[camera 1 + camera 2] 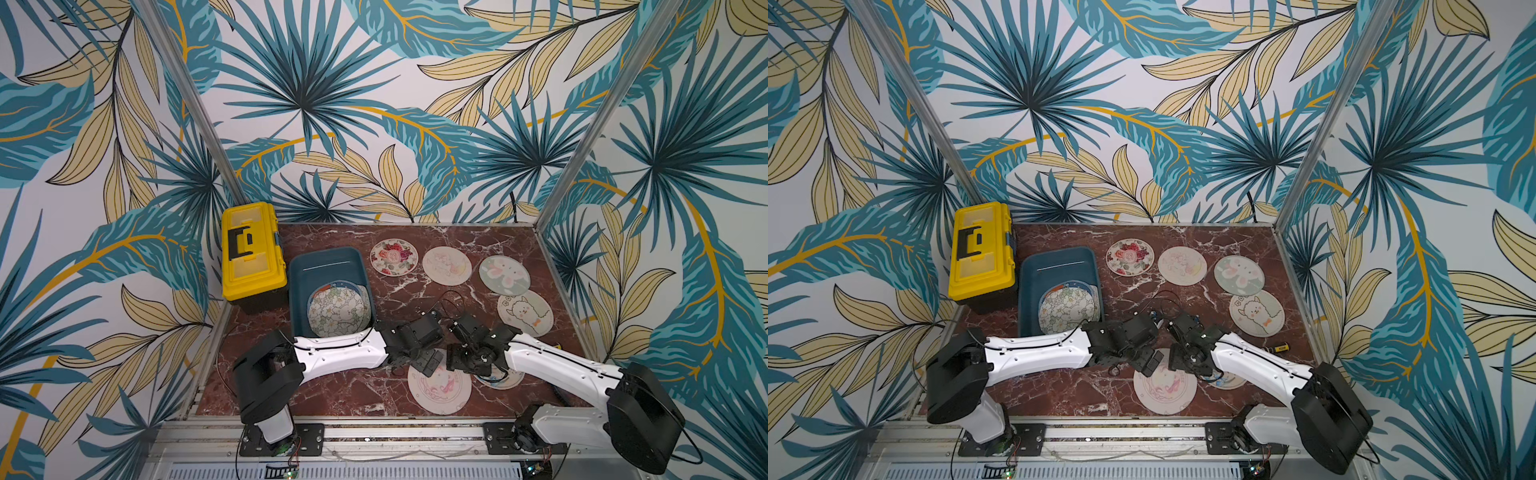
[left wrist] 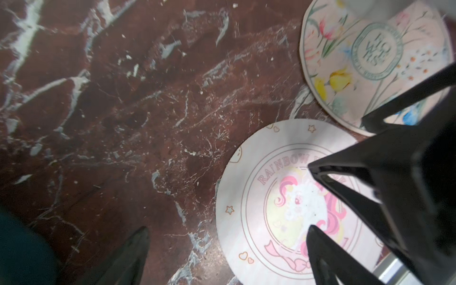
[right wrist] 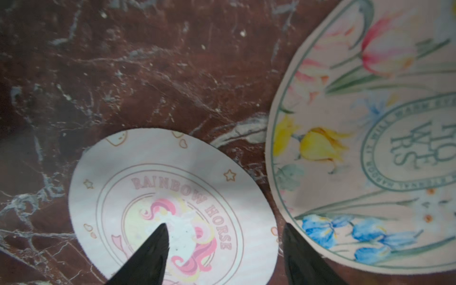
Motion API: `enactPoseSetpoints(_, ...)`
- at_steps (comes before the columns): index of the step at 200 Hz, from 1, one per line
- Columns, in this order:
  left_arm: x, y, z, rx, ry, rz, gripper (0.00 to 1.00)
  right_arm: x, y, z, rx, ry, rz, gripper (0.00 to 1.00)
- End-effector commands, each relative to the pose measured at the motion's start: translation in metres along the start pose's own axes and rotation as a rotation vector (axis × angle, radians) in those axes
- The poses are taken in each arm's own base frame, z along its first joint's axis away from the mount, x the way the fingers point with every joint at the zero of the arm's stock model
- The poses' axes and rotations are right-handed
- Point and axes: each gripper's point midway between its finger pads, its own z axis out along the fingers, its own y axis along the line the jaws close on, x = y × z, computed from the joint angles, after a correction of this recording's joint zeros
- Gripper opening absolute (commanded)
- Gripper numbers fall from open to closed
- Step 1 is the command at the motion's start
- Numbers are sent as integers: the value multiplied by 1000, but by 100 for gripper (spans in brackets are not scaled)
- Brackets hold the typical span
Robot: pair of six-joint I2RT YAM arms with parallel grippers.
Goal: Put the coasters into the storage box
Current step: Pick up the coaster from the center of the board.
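Note:
The dark teal storage box (image 1: 328, 266) stands at the left with flower-print coasters (image 1: 338, 311) lying in it. Several coasters lie along the back and right of the table: a rose one (image 1: 393, 257), a pink one (image 1: 446, 266), a bunny one (image 1: 504, 275) and an alpaca one (image 1: 525, 312). Near the front lies the Rainbow Horse coaster (image 3: 172, 187), with a tulip coaster (image 3: 345, 148) beside it. My left gripper (image 2: 228, 228) is open, straddling the horse coaster's edge. My right gripper (image 3: 225, 224) is open just above the same coaster, close to the left one (image 1: 428, 361).
A yellow toolbox (image 1: 253, 251) stands at the back left beside the box. A small yellow-handled tool (image 1: 1280, 347) lies by the right arm. Patterned walls and metal posts close in the marble table (image 1: 332, 395); loose cables loop over both wrists.

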Motion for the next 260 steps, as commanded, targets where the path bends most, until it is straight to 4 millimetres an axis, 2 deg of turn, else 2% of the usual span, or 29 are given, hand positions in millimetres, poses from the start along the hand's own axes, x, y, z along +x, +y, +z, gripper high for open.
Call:
enactPoseSetpoints(1, -5, -7, 3, 18, 22, 22, 100, 14, -12, 5, 20, 44, 54, 73)
enactPoseSetpoints(40, 9, -4, 22, -10, 93, 41, 99, 24, -14, 12, 1, 69, 78, 73)
enactPoseSetpoints(115, 20, 1, 33, -37, 145, 47, 100, 32, -1, 18, -70, 118, 95, 72)
enactPoseSetpoints(225, 35, 6, 51, -58, 202, 42, 100, 26, 15, 24, -128, 111, 104, 56)
enactPoseSetpoints(260, 39, 8, 55, -66, 215, 38, 100, 22, 25, 27, -167, 105, 112, 45)
